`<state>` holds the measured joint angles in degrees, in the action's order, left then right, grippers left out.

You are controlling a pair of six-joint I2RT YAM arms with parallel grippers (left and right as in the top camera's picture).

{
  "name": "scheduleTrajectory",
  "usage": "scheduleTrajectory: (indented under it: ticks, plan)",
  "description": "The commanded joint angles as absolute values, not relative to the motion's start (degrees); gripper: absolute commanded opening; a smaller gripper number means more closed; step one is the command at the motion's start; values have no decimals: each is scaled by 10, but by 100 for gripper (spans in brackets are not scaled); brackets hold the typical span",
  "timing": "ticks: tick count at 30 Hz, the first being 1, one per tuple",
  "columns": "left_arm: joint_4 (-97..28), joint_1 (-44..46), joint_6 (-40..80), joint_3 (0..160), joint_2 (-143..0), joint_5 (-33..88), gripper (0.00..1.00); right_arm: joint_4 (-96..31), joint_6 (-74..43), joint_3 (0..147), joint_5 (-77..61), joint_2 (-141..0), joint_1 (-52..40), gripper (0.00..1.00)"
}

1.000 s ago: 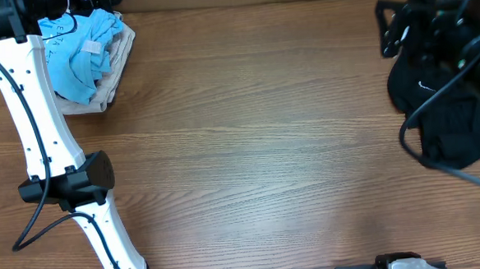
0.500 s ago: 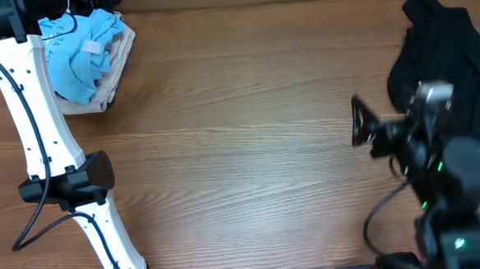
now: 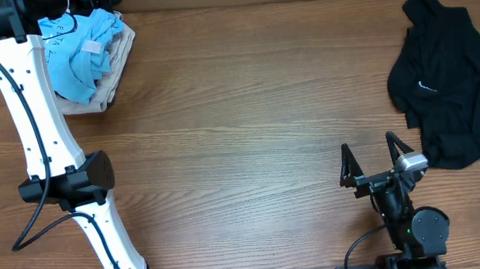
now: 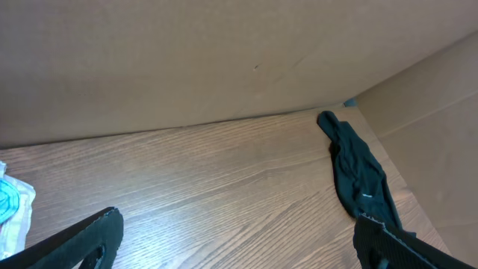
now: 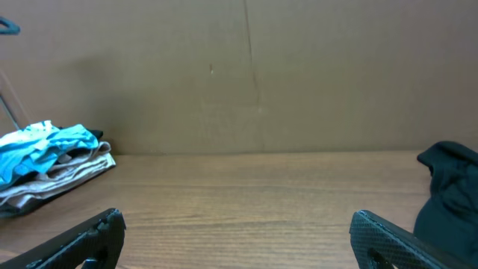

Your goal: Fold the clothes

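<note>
The light blue T-shirt [image 3: 83, 52] lies crumpled at the table's far left corner, on top of a beige garment [image 3: 112, 82]. The black top [image 3: 443, 91] with a small white logo lies loose at the far right. My right gripper [image 3: 374, 155] is open and empty over the right part of the table, just left of the black top's front end. In the right wrist view its fingers [image 5: 239, 239] are spread, with the blue T-shirt [image 5: 45, 146] far left and the black top [image 5: 452, 187] right. My left gripper [image 4: 231, 246] is open and empty, high over the table; the black top [image 4: 358, 175] shows beyond it.
The white left arm [image 3: 38, 120] runs from the front edge up the left side to the back left corner. Brown cardboard walls [image 5: 246, 75] stand along the back and right of the wooden table [image 3: 248, 126].
My right arm has let go of the black top and drawn back from the far right toward the front edge. The black top now lies spread on the table. The left arm has not moved.
</note>
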<state>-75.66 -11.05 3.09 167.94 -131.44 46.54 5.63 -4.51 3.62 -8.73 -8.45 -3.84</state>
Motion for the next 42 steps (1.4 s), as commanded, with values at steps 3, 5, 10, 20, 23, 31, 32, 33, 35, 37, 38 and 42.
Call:
scheduleTrajectory:
  ticks: [3,5,10,20,23,31,32,33,35,37,38,42]
  plan:
    - [-757,-109,39,1679,-1319,474,100,60,-49,4,-86,-50,-42,100]
    - [-757,-109,39,1679,-1319,474,100,50,-49,4,-86,-37,-42,100]
    - [-757,-109,39,1679,-1319,474,100,-13,-49,4,-86,-1,-42,100]
    - [-757,-109,39,1679,-1319,474,100,-39,-49,4,-86,-2,-41,100]
    - [-757,-109,39,1679,-1319,474,100,-39,-49,4,-86,-2,-41,100]
    - [-757,-109,39,1679,-1319,474,100,-40,-49,4,-86,-2,-41,100]
    - [-757,-109,39,1679,-1319,474,100,-39,-49,4,-86,-2,-41,100]
    - [-757,-109,39,1679,-1319,474,100,-40,-49,4,-86,-2,-41,100]
    - [-757,-108,39,1678,-1319,474,100,-40,-49,4,-86,-2,-41,100]
    - [-757,-108,39,1678,-1319,470,100,-40,-49,4,-86,-2,-41,100]
    - [-757,-108,39,1679,-1319,469,100,-40,-49,4,-86,-2,-41,100]
    - [-763,-81,39,1678,-1304,375,100,-40,-49,4,-86,-2,-41,100]
